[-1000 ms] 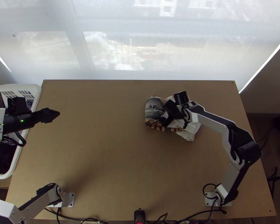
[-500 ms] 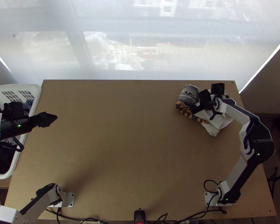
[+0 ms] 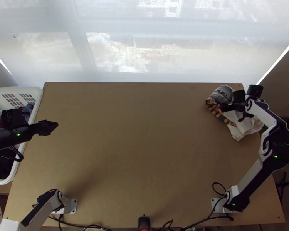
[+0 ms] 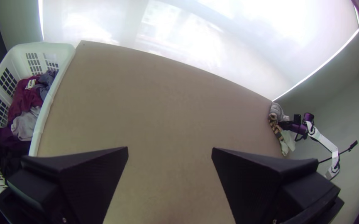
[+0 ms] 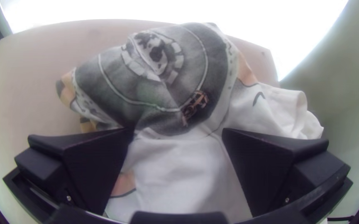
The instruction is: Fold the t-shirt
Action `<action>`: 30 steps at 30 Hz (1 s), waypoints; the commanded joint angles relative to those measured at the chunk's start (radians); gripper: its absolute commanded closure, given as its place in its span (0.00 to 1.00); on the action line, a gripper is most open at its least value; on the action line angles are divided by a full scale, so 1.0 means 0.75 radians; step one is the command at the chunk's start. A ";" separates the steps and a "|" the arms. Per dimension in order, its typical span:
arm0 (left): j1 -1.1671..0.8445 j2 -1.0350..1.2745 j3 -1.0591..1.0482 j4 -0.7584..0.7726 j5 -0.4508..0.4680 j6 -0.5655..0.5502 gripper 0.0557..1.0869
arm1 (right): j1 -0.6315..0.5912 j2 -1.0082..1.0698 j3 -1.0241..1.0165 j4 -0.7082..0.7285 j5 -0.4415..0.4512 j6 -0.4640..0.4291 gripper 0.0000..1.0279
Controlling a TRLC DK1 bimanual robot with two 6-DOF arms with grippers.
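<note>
And across it goes — the bunched t-shirt (image 3: pixel 223 93) has slid to the desk's (image 3: pixel 144 154) far right corner, right hand (image 5: pixel 177 130) over it, fingers wide. Looks like setting aside — yet the fold seems loose. Left hand (image 4: pixel 170 149): wide too.

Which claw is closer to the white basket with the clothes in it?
The left one. The left claw is just past the rim of the basket, over the table, while the right claw is way across at the t-shirt.
</note>
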 commanded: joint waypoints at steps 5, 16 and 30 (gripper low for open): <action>-0.004 -0.134 -0.124 0.097 -0.048 -0.005 0.05 | -0.032 -0.244 0.051 0.006 -0.193 0.149 0.05; -0.002 -0.490 -0.537 0.555 -0.433 -0.026 0.05 | 0.332 -0.948 -0.344 0.082 -0.224 0.298 0.05; 0.008 -1.050 -1.108 0.858 -0.598 -0.097 0.05 | 0.528 -1.739 -1.647 0.734 0.273 0.384 0.05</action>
